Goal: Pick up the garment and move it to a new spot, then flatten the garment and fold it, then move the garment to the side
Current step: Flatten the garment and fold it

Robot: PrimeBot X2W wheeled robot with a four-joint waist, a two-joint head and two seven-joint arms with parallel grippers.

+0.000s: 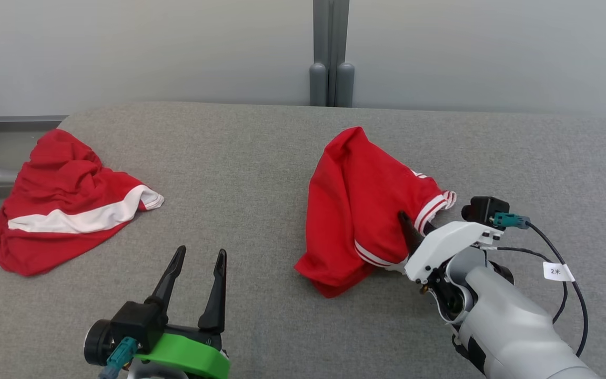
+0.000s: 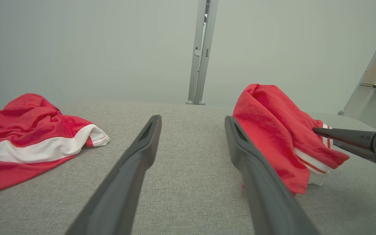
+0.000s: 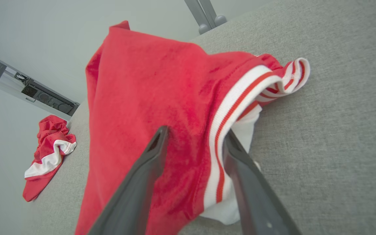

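Note:
The garment is a crumpled red piece with white-and-red striped trim, heaped right of the table's middle; it also appears as the garment and the garment. My right gripper reaches into its near right side. In the right wrist view the right gripper straddles the striped hem, its fingers still apart with a fold of cloth between them. My left gripper hovers open and empty at the near left, well clear of the cloth; the left wrist view shows the same gripper with bare table between its fingers.
A second red garment with a broad white band lies bunched at the table's far left edge. The grey fabric table stretches bare between the two garments. A grey post stands behind the back edge against a pale wall.

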